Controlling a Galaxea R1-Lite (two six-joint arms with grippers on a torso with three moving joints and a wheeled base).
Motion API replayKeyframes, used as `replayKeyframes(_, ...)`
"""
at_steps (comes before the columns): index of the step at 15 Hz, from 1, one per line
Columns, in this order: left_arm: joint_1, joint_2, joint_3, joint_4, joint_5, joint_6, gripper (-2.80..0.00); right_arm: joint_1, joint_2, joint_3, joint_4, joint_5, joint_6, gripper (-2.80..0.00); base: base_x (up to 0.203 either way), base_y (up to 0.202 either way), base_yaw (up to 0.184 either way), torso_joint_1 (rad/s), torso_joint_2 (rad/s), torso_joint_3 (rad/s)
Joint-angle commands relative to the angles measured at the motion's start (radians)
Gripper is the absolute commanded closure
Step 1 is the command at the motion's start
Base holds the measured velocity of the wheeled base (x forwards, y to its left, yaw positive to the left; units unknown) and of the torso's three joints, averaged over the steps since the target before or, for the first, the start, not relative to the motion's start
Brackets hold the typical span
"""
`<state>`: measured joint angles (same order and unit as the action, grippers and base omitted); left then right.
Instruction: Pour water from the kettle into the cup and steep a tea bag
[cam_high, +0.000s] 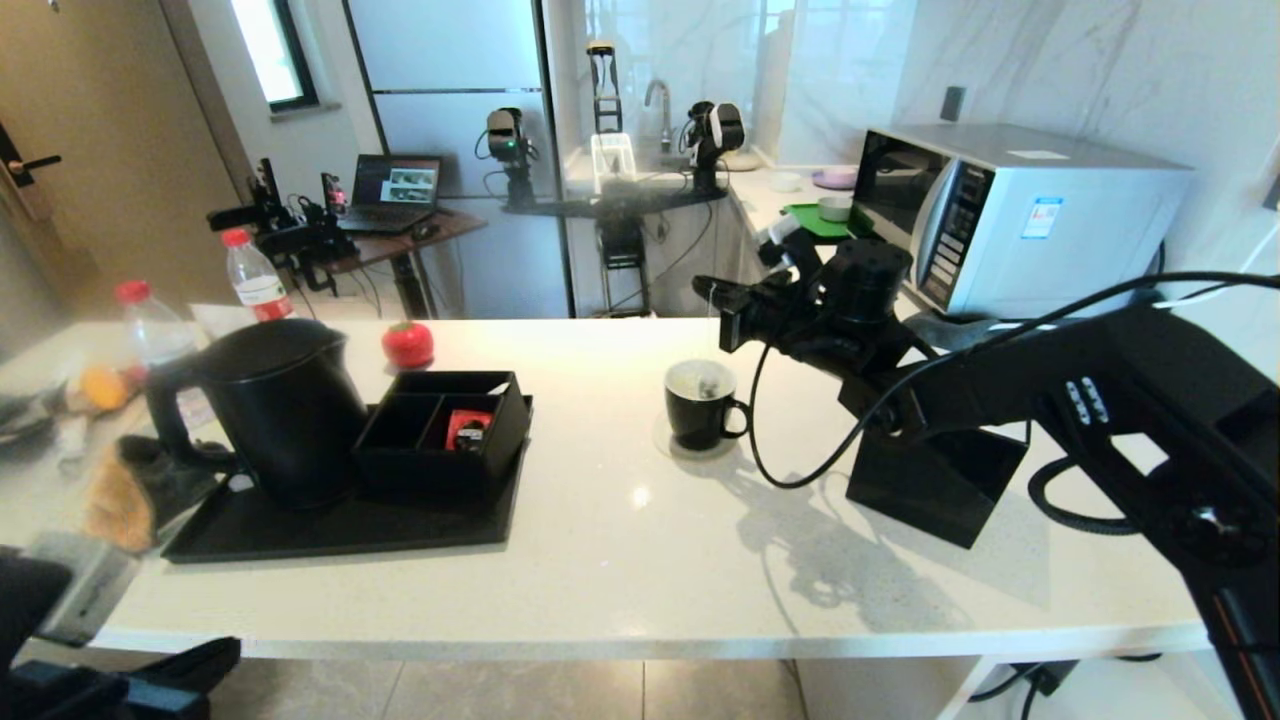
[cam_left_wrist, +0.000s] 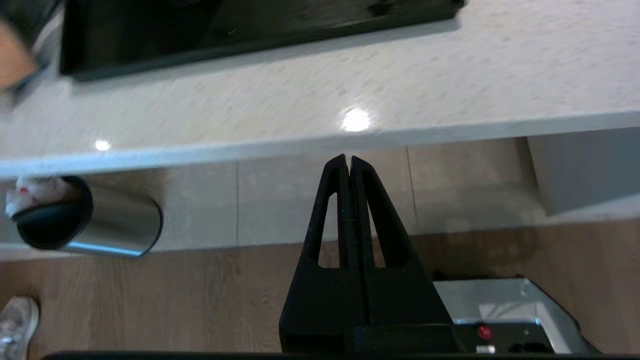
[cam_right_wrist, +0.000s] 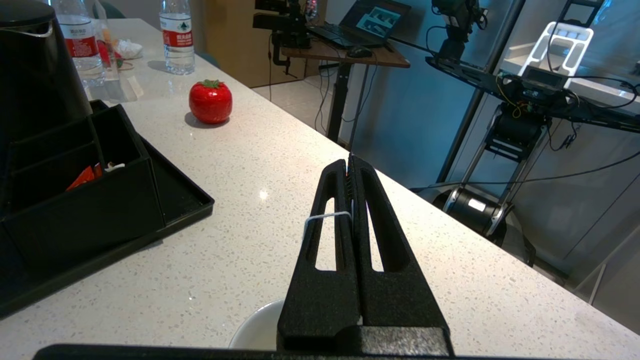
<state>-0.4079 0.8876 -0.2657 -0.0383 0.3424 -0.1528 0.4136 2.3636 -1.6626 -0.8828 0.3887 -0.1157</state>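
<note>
The right gripper (cam_high: 712, 300) hangs above the cup (cam_high: 700, 403), its fingers pressed together on the thin white string (cam_right_wrist: 325, 216) of the tea bag (cam_high: 710, 383), which sits inside the cup. The kettle (cam_high: 270, 405) stands on the black tray (cam_high: 340, 525) well to the left. The left gripper (cam_left_wrist: 348, 159) is closed and empty, just past the counter edge (cam_left_wrist: 320, 142) and above its height.

Head overlooks counter (cam_high: 640, 520) — wrists close, sharing tray (cam_high: 330, 525).
</note>
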Motion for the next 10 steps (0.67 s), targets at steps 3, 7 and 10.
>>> replayKeyframes(3, 0.001, -0.139, 0.13, 0.004, 0.055, -0.019, 0.0, 0.001, -0.001, 0.0, -0.008, 0.002, -0.001, 0.0, 0.0, 0.0, 0.0, 0.0, 0.0, 0.0)
replayKeyframes(7, -0.009, -0.184, 0.19, 0.0, -0.032, -0.032, 0.0, -0.001, -0.001, 0.0, -0.008, 0.002, -0.002, 0.0, 0.0, 0.0, 0.0, 0.0, 0.0, 0.0)
replayKeyframes(10, -0.005, -0.245, 0.234, 0.003, -0.171, -0.047, 0.0, -0.001, 0.002, 0.0, -0.013, 0.002, -0.001, 0.0, 0.0, 0.0, 0.0, 0.0, 0.0, 0.0)
